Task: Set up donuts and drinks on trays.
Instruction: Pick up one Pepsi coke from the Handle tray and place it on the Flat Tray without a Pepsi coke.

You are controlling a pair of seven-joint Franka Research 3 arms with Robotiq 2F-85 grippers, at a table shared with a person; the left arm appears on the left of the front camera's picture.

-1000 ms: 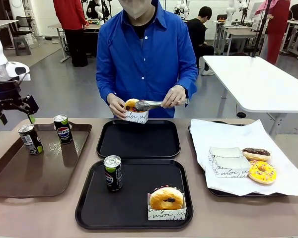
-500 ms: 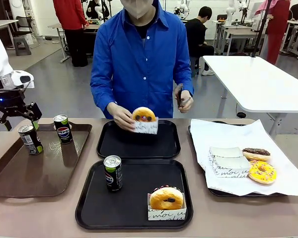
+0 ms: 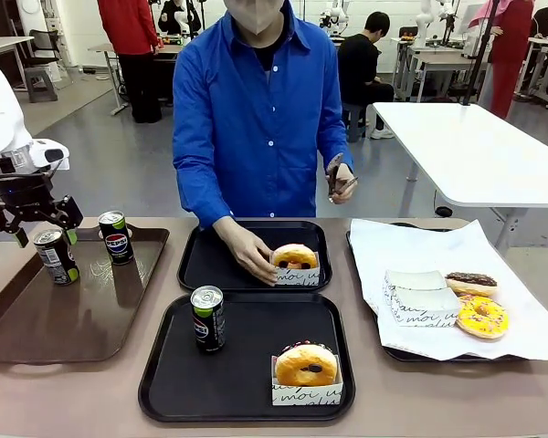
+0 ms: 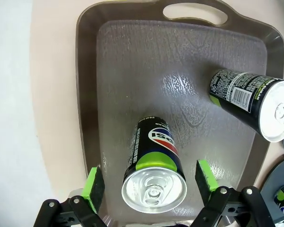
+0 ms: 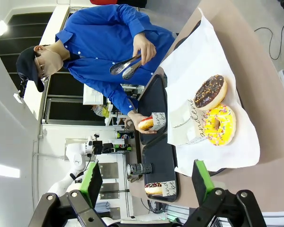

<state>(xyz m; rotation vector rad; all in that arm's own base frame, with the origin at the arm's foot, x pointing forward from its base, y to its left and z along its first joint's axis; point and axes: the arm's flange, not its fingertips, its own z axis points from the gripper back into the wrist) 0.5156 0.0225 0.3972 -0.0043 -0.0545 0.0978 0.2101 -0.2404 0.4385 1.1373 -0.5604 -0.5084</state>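
Two black trays lie mid-table, the far tray [image 3: 205, 260] and the near tray [image 3: 256, 365]. On the near one stand a drink can [image 3: 207, 318] and a boxed orange-glazed donut [image 3: 306, 365]. A person's hand [image 3: 247, 251] rests a second boxed donut [image 3: 295, 258] on the far tray. My left gripper [image 3: 44, 233] hangs open just above a can [image 3: 55, 255] on the brown tray; in the left wrist view its green pads [image 4: 95, 187] flank that can's top [image 4: 154, 189] without touching. Another can [image 3: 116, 236] stands beside it. My right gripper [image 5: 146, 179] is open and holds nothing.
The brown tray [image 3: 64, 319] sits at the table's left. At the right, a paper-lined tray [image 3: 393, 242] carries a chocolate donut [image 3: 471, 284], a sprinkled yellow donut [image 3: 482, 317] and a white box [image 3: 418, 297]. The person's other hand holds tongs [image 3: 336, 182].
The person lowered the boxed donut from waist height onto the far tray and drew the tongs aside. My left gripper moved right and down over the left can.
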